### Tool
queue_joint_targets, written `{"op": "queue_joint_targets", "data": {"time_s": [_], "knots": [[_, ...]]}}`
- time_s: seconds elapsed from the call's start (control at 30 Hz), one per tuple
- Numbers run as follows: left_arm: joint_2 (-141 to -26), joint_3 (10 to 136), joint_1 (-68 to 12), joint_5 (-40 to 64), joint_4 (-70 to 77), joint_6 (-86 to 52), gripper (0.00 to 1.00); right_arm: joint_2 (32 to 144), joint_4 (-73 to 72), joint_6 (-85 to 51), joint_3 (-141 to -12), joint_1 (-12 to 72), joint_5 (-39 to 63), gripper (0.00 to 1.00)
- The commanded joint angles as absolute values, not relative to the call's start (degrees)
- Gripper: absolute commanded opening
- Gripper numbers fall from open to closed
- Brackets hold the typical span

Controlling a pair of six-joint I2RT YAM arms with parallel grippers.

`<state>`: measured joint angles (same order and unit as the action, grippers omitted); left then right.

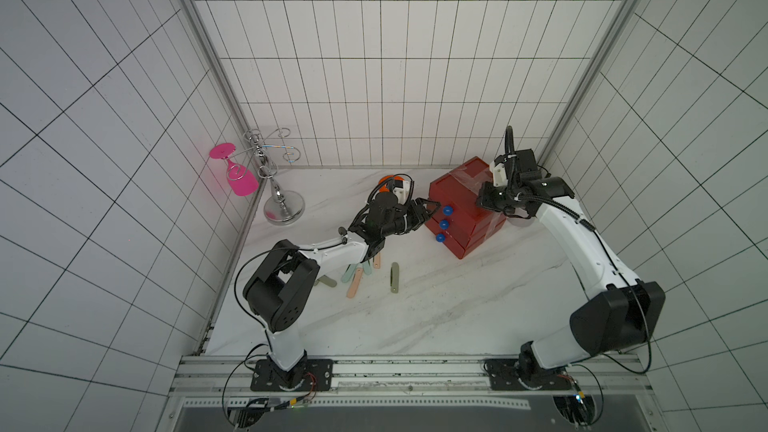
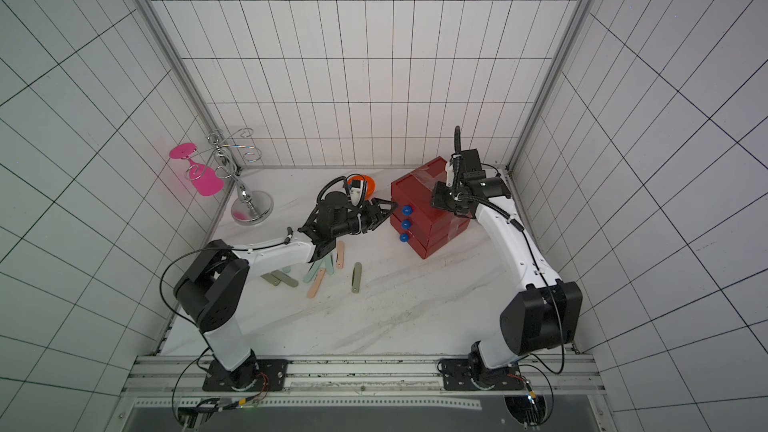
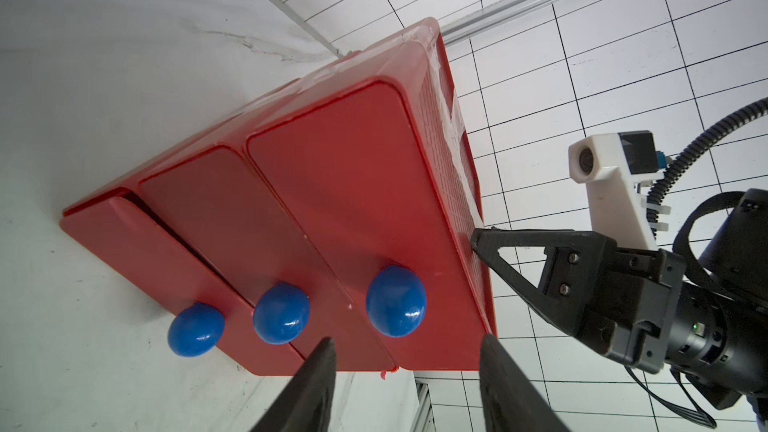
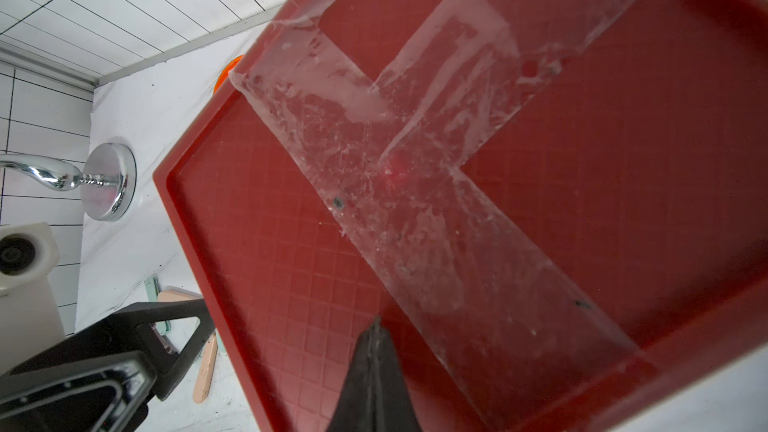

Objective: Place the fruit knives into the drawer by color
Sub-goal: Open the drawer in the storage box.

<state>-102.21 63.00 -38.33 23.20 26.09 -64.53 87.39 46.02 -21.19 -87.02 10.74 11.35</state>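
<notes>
The red drawer stands at the back right with three blue knobs on its front. My left gripper is open, its fingertips just short of the top knob and touching nothing. A dark gap shows beside the lowest drawer front. My right gripper is shut with nothing in it, its tip pressed on the taped top of the drawer. Several fruit knives lie on the table under the left arm: an olive one, a peach one and a mint one.
A chrome glass rack with a hanging pink glass stands at the back left. An orange bowl sits behind the left wrist. Tiled walls close in the marble table on three sides.
</notes>
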Motion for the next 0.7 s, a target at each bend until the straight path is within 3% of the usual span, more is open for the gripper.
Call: {"op": "queue_joint_targets", "data": {"time_s": [0.0, 0.67], "knots": [[-104.25, 64.92, -39.37, 24.35, 29.53, -66.84, 0.57, 87.44, 47.96, -21.75, -87.82, 10.11, 11.81, 0.01], [-112.95, 70.72, -40.99, 23.81, 32.40, -69.47, 0.54, 88.24, 47.13, -21.36, -85.30, 9.58, 14.17, 0.02]]}}
